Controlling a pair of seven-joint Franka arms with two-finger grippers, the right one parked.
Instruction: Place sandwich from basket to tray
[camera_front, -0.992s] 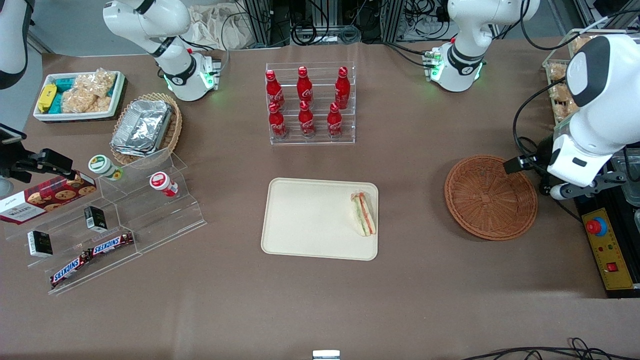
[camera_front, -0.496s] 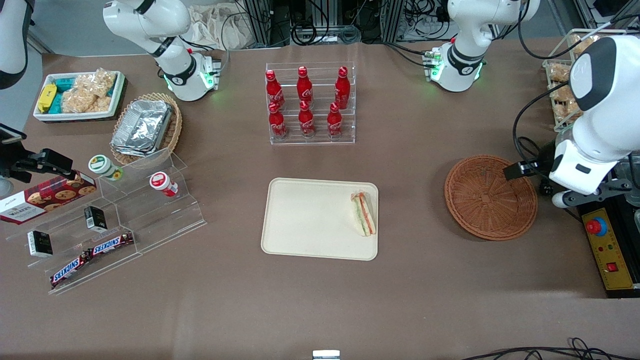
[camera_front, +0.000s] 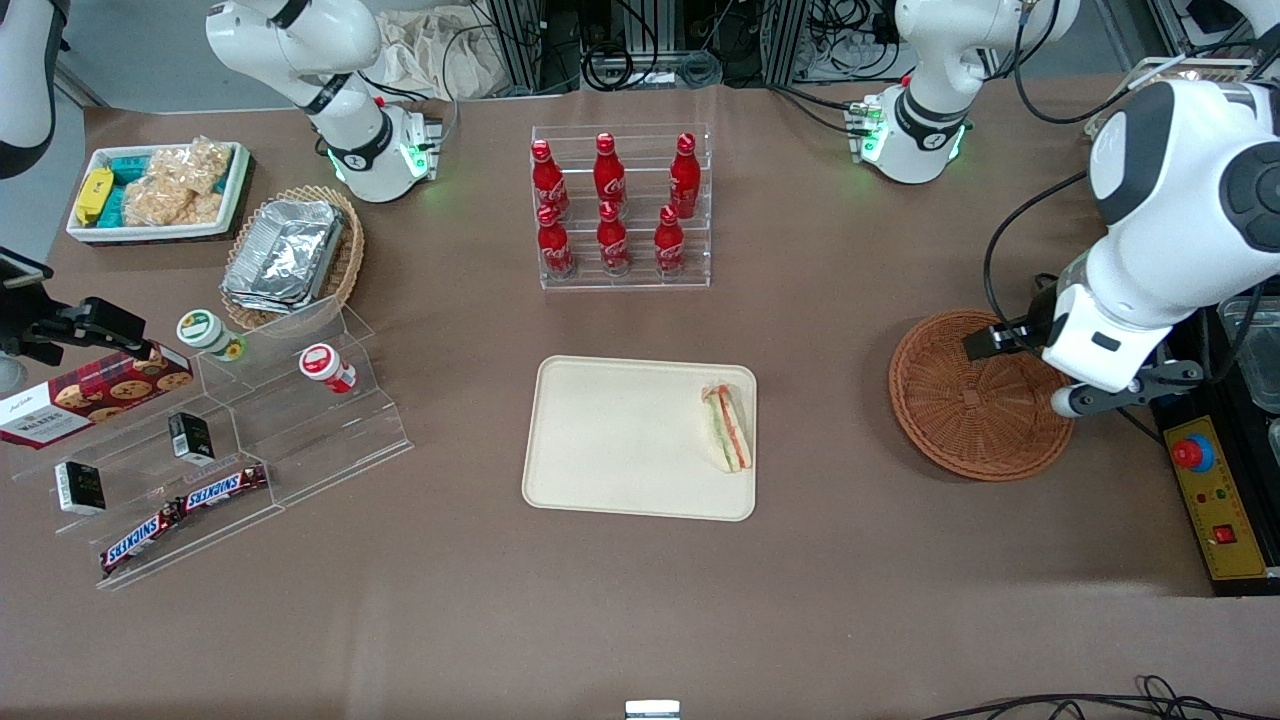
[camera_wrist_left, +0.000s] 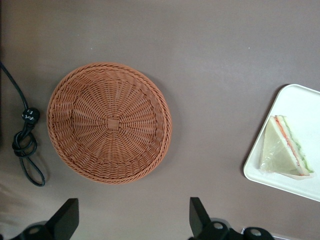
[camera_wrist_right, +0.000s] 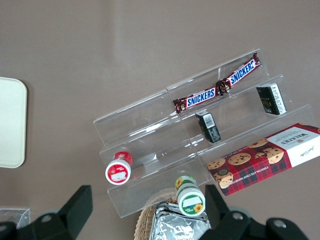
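Sandwich wedge (camera_front: 727, 428), triangular pale bread with orange-red and green filling in clear wrap, lies on the flat cream-beige rectangular plastic tray (camera_front: 620, 440), against the tray's short edge toward the working arm's end, resting flat. Going across the front view: white rectangular bin of snack packets (camera_front: 158, 190) at the parked arm's end, lighter tan wicker basket with foil containers (camera_front: 290, 255) beside it, clear acrylic stepped shelf (camera_front: 240, 440) nearer the camera holding two Snickers bars (camera_front: 185, 508), small black boxes and two round-lidded cups. Red tartan cookie box (camera_front: 90, 395) sits at the shelf's edge. Clear acrylic rack of six red cola bottles (camera_front: 620, 205) stands mid-table, farther from the camera than the tray. Then the tray with the sandwich. Then the round shallow reddish-brown woven wicker basket (camera_front: 975, 395), nothing in it, well apart from the tray. Left gripper (camera_front: 1010, 345) hangs above the basket's rim on the working arm's side, well apart from the sandwich, nothing between its fingers. In the left wrist view the two black fingertips (camera_wrist_left: 67, 217) stand spread wide, released, with the basket (camera_wrist_left: 110, 122) seen from above and the sandwich (camera_wrist_left: 286, 147) off on the tray's corner (camera_wrist_left: 295, 100), clear of the fingers. A black cable coil (camera_wrist_left: 25, 145) lies on the brown table (camera_wrist_left: 200, 60) just beside the basket.
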